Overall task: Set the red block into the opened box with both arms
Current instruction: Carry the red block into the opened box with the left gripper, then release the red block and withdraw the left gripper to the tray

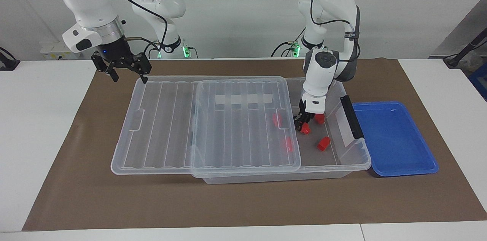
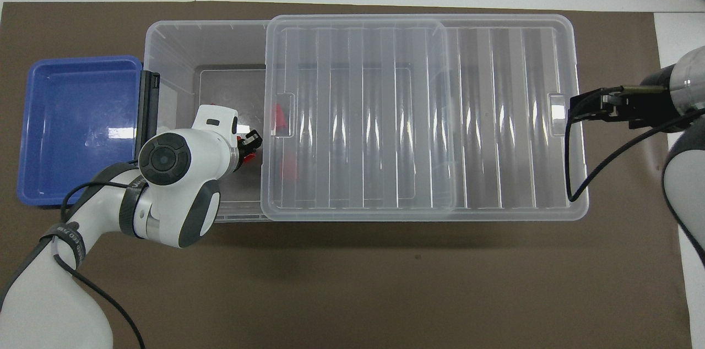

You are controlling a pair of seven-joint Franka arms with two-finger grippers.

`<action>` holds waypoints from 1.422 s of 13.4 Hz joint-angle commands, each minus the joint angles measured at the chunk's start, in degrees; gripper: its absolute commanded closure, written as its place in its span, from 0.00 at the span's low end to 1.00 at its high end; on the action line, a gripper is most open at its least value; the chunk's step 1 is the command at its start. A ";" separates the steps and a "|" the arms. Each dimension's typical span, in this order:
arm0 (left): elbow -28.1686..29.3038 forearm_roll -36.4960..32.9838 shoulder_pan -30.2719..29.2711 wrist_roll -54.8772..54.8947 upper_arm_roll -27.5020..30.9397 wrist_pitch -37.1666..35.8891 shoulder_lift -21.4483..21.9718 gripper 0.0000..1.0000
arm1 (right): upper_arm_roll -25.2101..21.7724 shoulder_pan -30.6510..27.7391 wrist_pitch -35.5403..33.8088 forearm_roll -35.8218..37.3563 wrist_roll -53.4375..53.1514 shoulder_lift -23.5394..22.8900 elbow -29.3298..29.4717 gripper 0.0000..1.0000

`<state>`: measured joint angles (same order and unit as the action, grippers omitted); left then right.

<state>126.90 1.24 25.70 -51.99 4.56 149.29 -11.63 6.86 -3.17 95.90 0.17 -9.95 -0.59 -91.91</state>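
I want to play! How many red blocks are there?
5 red blocks, all in the box: two under the lid, two loose on its open floor, one in the left gripper. Others may hide under the arm.

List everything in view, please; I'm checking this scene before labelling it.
loose small red plastic blocks: four, red, in the box; two on the uncovered floor, two under the lid
held red block: one, red, in the left gripper
clear plastic storage box: one, transparent, on the mat
ribbed clear lid: one, transparent, slid toward the right arm's end
shallow blue tray: one, blue, beside the box
brown mat: one, brown, on the white table
left gripper: one, black, shut on the held block, in the box's open end
right gripper: one, black, open, waiting over the lid's end
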 commanded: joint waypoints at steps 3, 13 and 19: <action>-0.25 -1.59 0.32 -1.01 0.98 1.27 -0.85 0.92 | 0.35 -0.61 1.48 1.06 -0.68 1.20 -1.96 0.02; -17.70 -2.38 -1.09 0.13 1.16 -26.45 0.81 0.18 | 0.08 -1.23 1.39 0.71 -0.15 1.12 -1.96 0.01; -30.64 -2.38 -5.38 14.87 1.24 -50.81 5.12 0.23 | -0.09 -3.68 10.07 0.79 4.86 0.59 -6.43 1.00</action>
<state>99.53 -0.35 22.74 -43.02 6.00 104.67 -7.44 6.38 -5.39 101.03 0.35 -6.60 -0.64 -94.54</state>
